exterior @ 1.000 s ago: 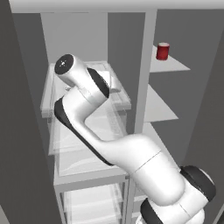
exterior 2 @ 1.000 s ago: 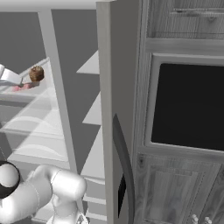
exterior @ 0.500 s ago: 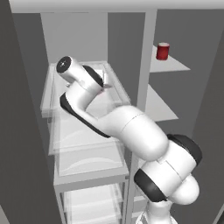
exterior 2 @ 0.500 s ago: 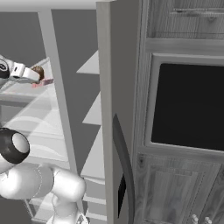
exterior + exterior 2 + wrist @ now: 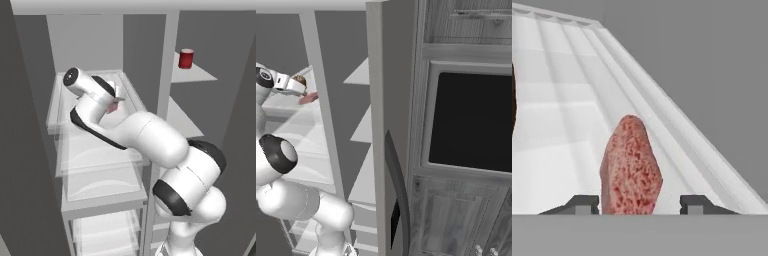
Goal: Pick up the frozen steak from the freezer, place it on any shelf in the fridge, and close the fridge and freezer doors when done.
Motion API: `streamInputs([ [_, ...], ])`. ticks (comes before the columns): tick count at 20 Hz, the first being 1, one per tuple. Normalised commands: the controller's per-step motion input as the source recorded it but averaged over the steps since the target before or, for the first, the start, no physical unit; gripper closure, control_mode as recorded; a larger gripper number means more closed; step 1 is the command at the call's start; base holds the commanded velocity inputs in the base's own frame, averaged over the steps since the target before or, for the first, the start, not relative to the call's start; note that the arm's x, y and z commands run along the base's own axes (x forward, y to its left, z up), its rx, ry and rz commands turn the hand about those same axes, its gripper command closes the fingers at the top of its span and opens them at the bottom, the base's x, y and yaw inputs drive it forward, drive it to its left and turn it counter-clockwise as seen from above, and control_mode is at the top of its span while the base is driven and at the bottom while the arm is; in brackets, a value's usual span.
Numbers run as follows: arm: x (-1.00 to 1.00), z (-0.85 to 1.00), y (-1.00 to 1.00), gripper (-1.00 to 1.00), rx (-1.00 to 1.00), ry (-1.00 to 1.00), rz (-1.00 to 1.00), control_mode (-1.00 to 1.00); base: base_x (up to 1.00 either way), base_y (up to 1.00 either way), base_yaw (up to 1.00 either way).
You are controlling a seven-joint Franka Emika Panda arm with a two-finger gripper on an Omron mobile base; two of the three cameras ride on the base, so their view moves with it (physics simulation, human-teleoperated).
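Note:
The frozen steak (image 5: 631, 165), a pinkish-red chunk, stands on the clear ribbed shelf (image 5: 557, 125) at the top of the fridge, close to its raised right rim. My gripper (image 5: 640, 205) is open around it; the right fingertip (image 5: 694, 205) stands clearly off the meat, the left one close beside it. From the left base camera the steak (image 5: 114, 106) peeks out under the gripper (image 5: 117, 100) on the shelf (image 5: 135, 97). In the right base view the steak (image 5: 308, 98) lies just past the gripper (image 5: 298, 89). The freezer (image 5: 195, 75) is the open compartment on the right.
A brown lump (image 5: 300, 80) stands on the same shelf behind the hand. A red can (image 5: 186, 58) sits on an upper freezer shelf. The freezer door (image 5: 391, 125) with its dark handle (image 5: 398, 185) stands open on the right; the fridge door (image 5: 20, 150) on the left.
The jaws, shut a second ago, have parted and let go of the steak on the top fridge shelf. The arm has folded back and its elbow has swung higher.

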Motion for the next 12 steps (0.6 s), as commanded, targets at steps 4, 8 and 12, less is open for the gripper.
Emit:
streamInputs([
  [4,-0.96,0.00,-0.44,-1.00,0.07,-0.10,0.01,-1.00,0.00,0.00,0.00],
  [8,-1.00,0.00,-0.55,-1.00,0.11,-0.12,0.00,-1.00,0.00,0.00,0.00],
  [12,-1.00,-0.01,-0.74,-1.00,0.09,-0.13,0.00,-1.00,0.00,0.00,0.00],
])
